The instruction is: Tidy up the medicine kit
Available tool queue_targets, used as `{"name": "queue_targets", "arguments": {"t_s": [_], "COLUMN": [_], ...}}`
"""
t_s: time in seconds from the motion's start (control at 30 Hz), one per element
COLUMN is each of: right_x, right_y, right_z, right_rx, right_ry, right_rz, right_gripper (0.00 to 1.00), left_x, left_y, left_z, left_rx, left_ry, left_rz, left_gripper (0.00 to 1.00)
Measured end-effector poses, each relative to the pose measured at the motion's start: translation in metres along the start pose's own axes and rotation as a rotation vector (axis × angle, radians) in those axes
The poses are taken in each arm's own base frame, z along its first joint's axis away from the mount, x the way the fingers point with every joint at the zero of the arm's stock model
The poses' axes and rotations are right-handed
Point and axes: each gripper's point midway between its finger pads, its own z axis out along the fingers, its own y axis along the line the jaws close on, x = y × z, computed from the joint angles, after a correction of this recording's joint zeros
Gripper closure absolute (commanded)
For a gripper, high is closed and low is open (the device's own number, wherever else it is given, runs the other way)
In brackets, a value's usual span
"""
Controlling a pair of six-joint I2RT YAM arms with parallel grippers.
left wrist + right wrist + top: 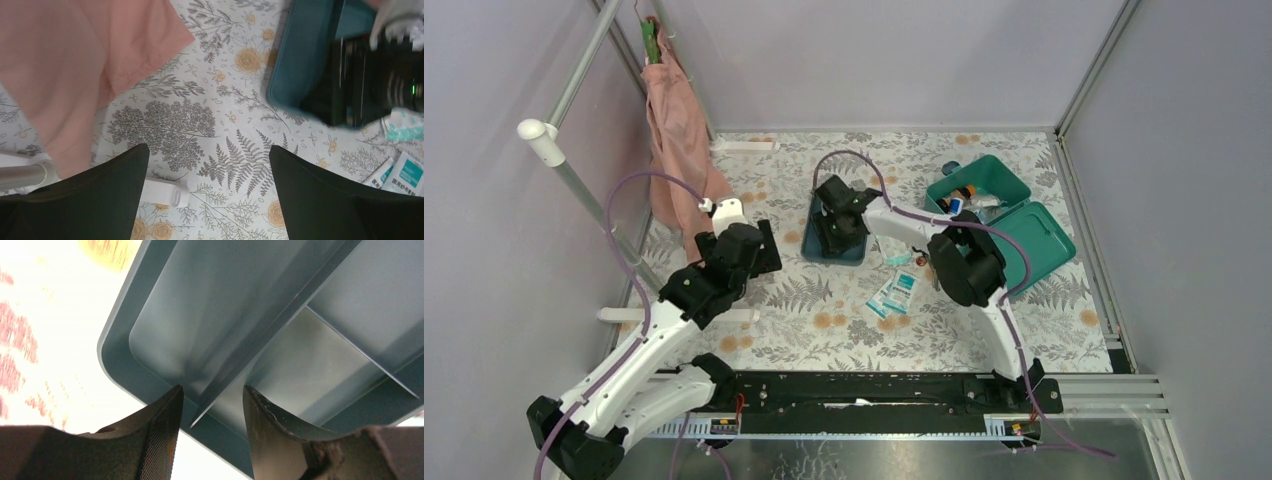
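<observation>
1. The medicine kit (1007, 178) sits at the upper right of the table (824, 330). Its hinged lid (1036, 240) is thrown open and a few small bottles are already inside, so I judge the packing begun but not finished.
2. The divided tray (832, 257) lies outside the kit at centre frame. The compartments seen in the right wrist view are bare.
3. Flat sachets (896, 292) lie loose on the table between the tray and the lid. They still need stowing, and the lid still needs shutting.
4. The right pincer (212, 390) straddles one of the tray's divider walls, jaws parted and not yet pinching it, as far as the wrist view shows.
5. The left pincer (209, 150) hangs released and wide over bare table at left, near a pink cloth (679, 140).
6. The sachets (407, 172) carry teal labels with white printed characters, too small to read. No brand is legible anywhere.
</observation>
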Motion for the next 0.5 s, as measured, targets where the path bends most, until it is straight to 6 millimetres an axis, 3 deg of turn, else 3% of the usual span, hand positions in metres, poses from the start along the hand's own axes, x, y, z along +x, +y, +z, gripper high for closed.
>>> {"name": "queue_targets", "arguments": {"t_s": [0.17, 0.3, 0.4, 0.5], "right_x": [0.057, 0.098, 0.1, 0.075], "right_y": [0.025, 0.034, 0.036, 0.033], "right_z": [-0.023, -0.045, -0.064, -0.1], "right_rx": [-0.046, -0.047, -0.046, -0.02], "right_ry": [0.066, 0.127, 0.107, -0.012], "right_rz": [0.013, 0.002, -0.002, 0.008], "right_gripper": [0.44, 0.33, 0.3, 0.29], "left_x": [-0.01, -0.014, -0.014, -0.013], "left_y": [0.013, 0.017, 0.017, 0.016], "left_z": [-0.011, -0.016, -0.015, -0.015], "left_rx": [-0.027, -0.033, -0.037, -0.038], "left_ry": [-0.056, -0.081, -0.079, -0.077], "left_rz": [-0.045, -0.068, -0.069, -0.069], "left_gripper": [0.01, 0.01, 0.01, 0.01]}}
